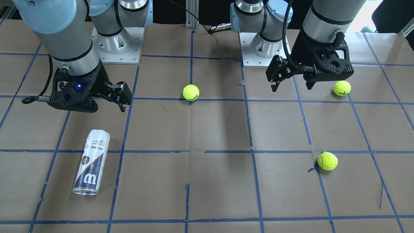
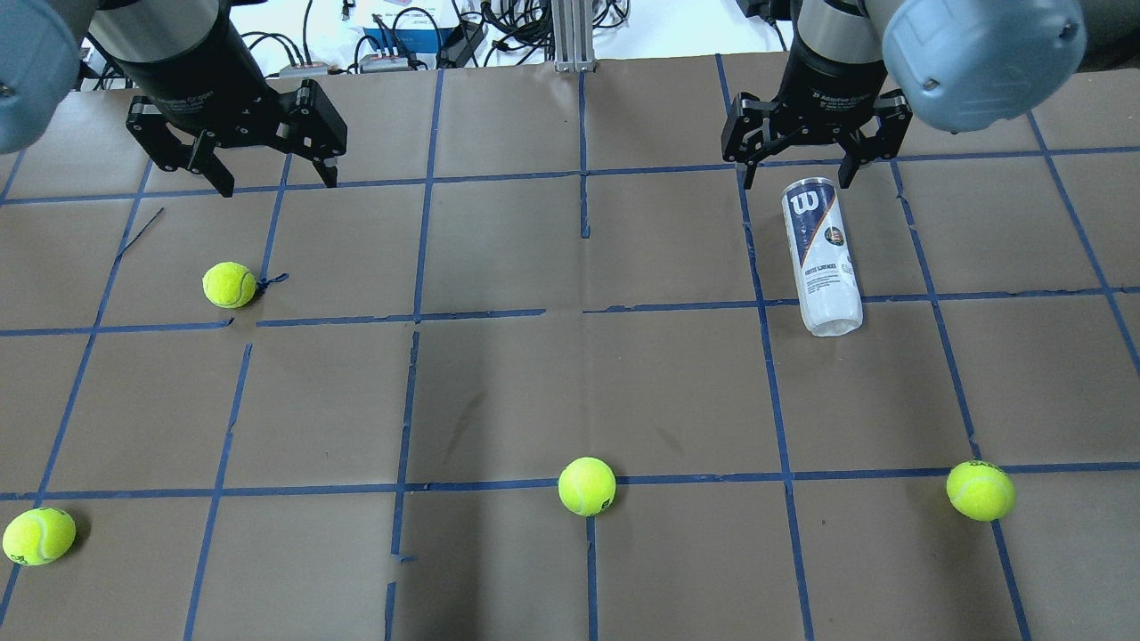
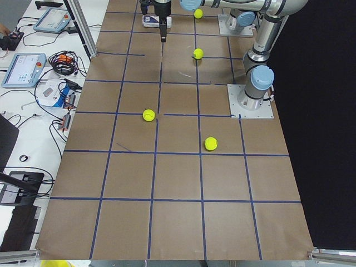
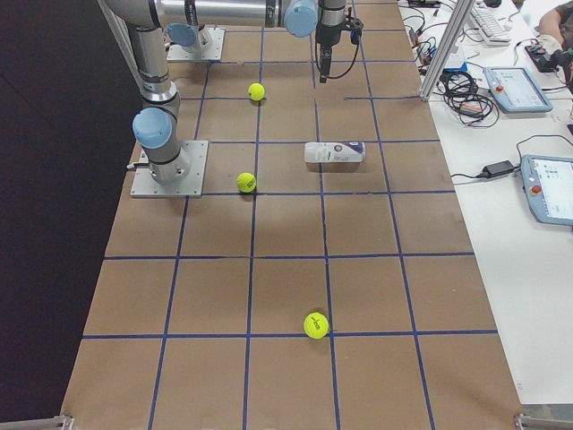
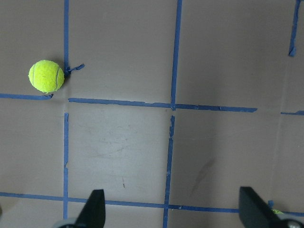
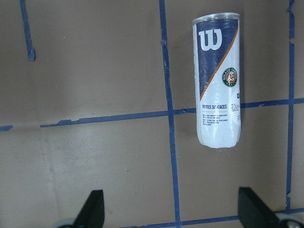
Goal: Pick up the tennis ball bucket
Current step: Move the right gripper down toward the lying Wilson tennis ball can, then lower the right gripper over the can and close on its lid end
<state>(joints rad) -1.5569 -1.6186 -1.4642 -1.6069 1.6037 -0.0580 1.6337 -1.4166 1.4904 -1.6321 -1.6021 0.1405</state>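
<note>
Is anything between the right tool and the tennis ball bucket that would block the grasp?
Nothing visible does. The right tool, open, hangs apart from the tennis ball bucket, which lies on its side alone; the tennis balls rest well away from it.

The tennis ball bucket (image 2: pixel 821 258) is showing navy and white; yellow-green tennis balls (image 2: pixel 587 486) are dotting the brown, blue-gridded counter (image 2: pixel 499 401).

Print on the tennis ball bucket (image 6: pixel 217 80)
In my right wrist view I read a large white "W" on its navy band and "TOUTES SURFACES" on the white part; the finer lines below blur.
</note>
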